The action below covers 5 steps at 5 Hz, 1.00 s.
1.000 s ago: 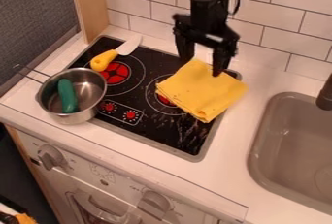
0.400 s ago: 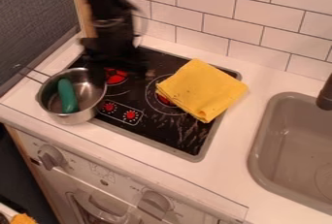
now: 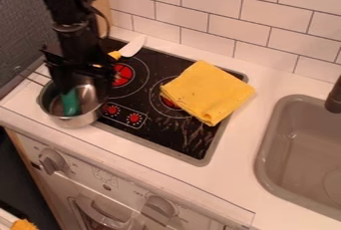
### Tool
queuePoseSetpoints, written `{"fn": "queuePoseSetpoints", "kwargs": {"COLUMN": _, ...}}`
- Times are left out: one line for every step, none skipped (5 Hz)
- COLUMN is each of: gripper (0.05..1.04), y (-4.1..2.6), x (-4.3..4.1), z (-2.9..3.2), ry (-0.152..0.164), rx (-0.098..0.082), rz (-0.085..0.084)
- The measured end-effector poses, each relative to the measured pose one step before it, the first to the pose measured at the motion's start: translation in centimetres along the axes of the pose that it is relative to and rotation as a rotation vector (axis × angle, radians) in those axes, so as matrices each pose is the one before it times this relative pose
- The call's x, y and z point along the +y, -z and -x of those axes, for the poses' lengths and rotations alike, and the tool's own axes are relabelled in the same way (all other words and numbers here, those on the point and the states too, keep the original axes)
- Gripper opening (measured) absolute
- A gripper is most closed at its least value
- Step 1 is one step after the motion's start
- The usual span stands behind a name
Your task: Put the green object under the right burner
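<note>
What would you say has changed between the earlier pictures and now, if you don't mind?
The gripper has moved from the yellow cloth across the stove, toward the picture's left, and is now at the metal pot. The green object is still in the pot, and the pot, cloth and knife are where they were.

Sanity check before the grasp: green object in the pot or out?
In. The green object sits in the metal pot, its visible part within the rim.
</note>
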<state>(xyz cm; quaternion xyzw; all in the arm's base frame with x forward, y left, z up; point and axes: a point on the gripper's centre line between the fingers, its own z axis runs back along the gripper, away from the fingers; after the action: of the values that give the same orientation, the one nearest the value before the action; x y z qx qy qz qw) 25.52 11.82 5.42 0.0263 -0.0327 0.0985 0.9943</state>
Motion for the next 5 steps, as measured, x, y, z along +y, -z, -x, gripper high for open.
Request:
{"fn": "queuePoseSetpoints", "kwargs": {"gripper": 0.999, "y": 0.43, "x": 1.515, "z": 0.024, "ry": -0.0456, "rx": 0.0134, "rz": -0.0206}}
{"fn": "queuePoseSetpoints", "kwargs": {"gripper": 0.999, "y": 2.002, "x": 0.629, "z": -0.268, "ry": -0.0094, "rx": 0.0614, "rz": -0.0264}}
{"fn": "queuePoseSetpoints", "kwargs": {"gripper": 0.999, "y": 1.017, "x": 0.177, "z": 0.157, "ry": -0.0036, "rx": 0.0233, "rz": -0.02}}
{"fn": "queuePoseSetpoints", "kwargs": {"gripper": 0.936, "y": 1.16, "x": -0.601, "z": 0.21, "ry": 0.0088, "rx": 0.0206, "rz": -0.0178}}
{"fn": "queuePoseSetpoints", "kwargs": {"gripper": 0.67, "y": 0.009, "x": -0.407, "z": -0.367, "ry": 0.0109, "rx": -0.0035, "rz": 0.0002}}
